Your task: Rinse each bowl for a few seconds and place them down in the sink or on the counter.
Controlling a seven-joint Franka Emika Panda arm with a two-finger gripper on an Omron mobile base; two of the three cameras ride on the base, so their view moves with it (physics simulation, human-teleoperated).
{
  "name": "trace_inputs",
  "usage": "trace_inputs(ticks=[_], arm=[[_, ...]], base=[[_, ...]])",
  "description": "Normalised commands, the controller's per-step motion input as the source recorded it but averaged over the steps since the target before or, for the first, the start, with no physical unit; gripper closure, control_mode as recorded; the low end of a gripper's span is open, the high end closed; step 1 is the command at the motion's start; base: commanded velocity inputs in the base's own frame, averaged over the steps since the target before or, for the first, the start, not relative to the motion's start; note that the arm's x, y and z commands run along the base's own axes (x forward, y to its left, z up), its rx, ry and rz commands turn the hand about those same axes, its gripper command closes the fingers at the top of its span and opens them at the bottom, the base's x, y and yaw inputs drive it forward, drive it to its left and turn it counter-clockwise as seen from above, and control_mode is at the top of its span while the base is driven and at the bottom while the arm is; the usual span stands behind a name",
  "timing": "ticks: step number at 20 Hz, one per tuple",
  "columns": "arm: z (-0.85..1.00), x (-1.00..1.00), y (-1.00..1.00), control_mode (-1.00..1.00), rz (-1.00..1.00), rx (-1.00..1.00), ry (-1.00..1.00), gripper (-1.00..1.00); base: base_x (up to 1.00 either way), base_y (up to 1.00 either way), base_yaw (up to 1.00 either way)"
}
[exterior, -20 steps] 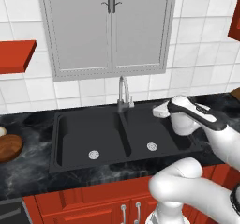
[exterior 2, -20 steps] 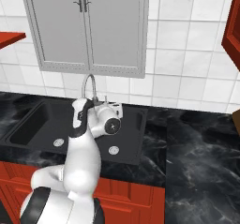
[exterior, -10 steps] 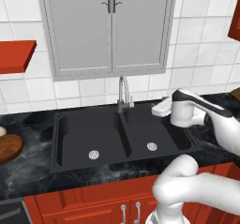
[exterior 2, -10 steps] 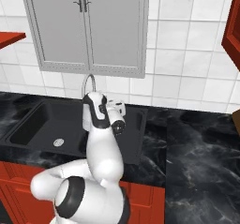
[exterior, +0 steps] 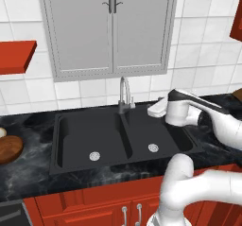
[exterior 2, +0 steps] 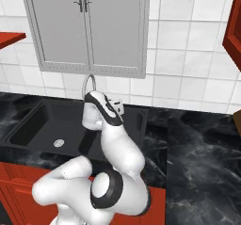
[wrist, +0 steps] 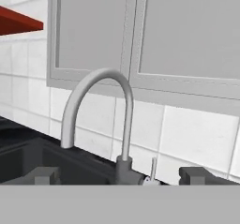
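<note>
Item: reddish-brown bowl (exterior: 9, 149), on the counter (exterior: 33, 182) far left of the sink (exterior: 75, 135); probably light, rigid, smooth, so I'd pinch its rim. My gripper (wrist: 119, 175), jaws wide and empty, faces the faucet (wrist: 101, 120).

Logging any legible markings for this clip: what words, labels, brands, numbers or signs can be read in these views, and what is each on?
None: no readable text in any view.
The grey cabinet doors, white wall tiles, faucet, black sink, marble-look counter and red shelf are all plain.
The brown bowl at the left edge carries no marking either.
</note>
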Motion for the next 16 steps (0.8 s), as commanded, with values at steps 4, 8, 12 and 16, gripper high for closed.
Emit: trace_inputs(ticks=[4, 8, 12, 16], arm=[[-0.07, 0.27, 0.06, -1.00, 0.02, 0.00, 0.01, -1.00], [-0.18, 0.38, 0.02, -1.00, 0.03, 0.00, 0.00, -1.00], [-0.11, 0.47, -0.01, -1.00, 0.03, 0.00, 0.00, -1.00], [-0.04, 0.49, -0.03, -1.00, 0.03, 0.00, 0.00, -1.00]], base=[[0.00, 0.00, 0.00], [0.00, 0.00, 0.00], [0.00, 0.00, 0.00], [0.00, 0.00, 0.00]])
